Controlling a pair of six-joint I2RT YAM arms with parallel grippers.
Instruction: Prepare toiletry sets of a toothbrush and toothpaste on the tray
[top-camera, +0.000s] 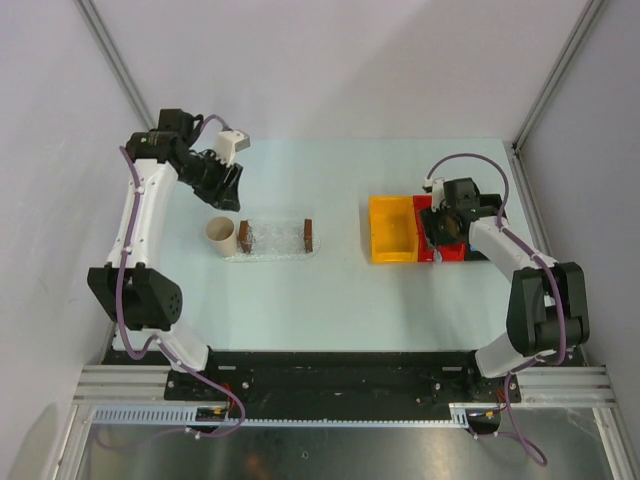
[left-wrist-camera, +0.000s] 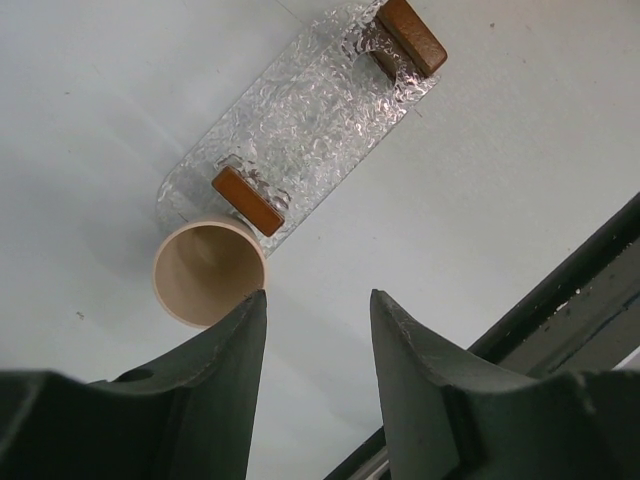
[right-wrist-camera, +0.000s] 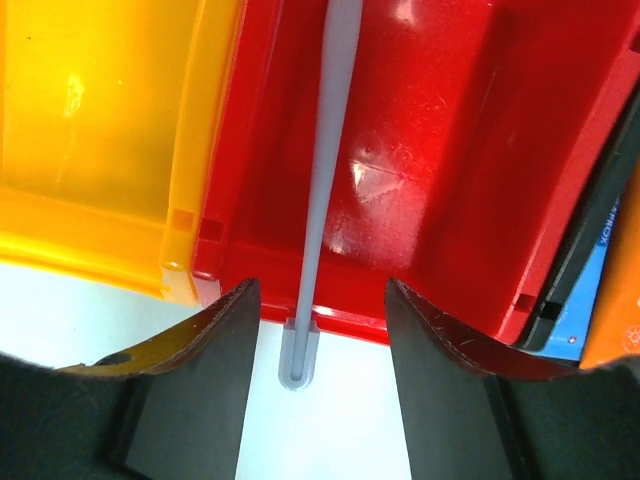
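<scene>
Top view: tray (top-camera: 275, 245) sits mid-table with just a wooden block at each end, beige cup (top-camera: 221, 236) touching its left end. My left claw (top-camera: 224, 192) hangs behind the cup. My right claw (top-camera: 440, 234) is at the near wall of the red bin (top-camera: 455, 254), next to the yellow bin (top-camera: 376, 230). Count: one tray, one cup, three bins.

Left wrist: left claw (left-wrist-camera: 318, 300) is spread and holds nothing. Below it are the cup (left-wrist-camera: 208, 272) and tray (left-wrist-camera: 300, 120), with two wooden blocks (left-wrist-camera: 248, 200).

Right wrist: right claw (right-wrist-camera: 322, 290) is spread, one finger on each side of the toothbrush (right-wrist-camera: 325, 150), not touching it. One toothbrush, lying lengthwise in the red bin (right-wrist-camera: 430, 150), its near end poking over the bin wall. It looks light, thin, fairly stiff and slick, so it may twist in a pinch. Best hold is probably that overhanging end, square across the handle. Yellow bin (right-wrist-camera: 100, 100) shows nothing inside. Blue (right-wrist-camera: 590, 300) and orange (right-wrist-camera: 618, 340) bits at the right edge are probably the two toothpaste tubes, mostly cut off.
</scene>
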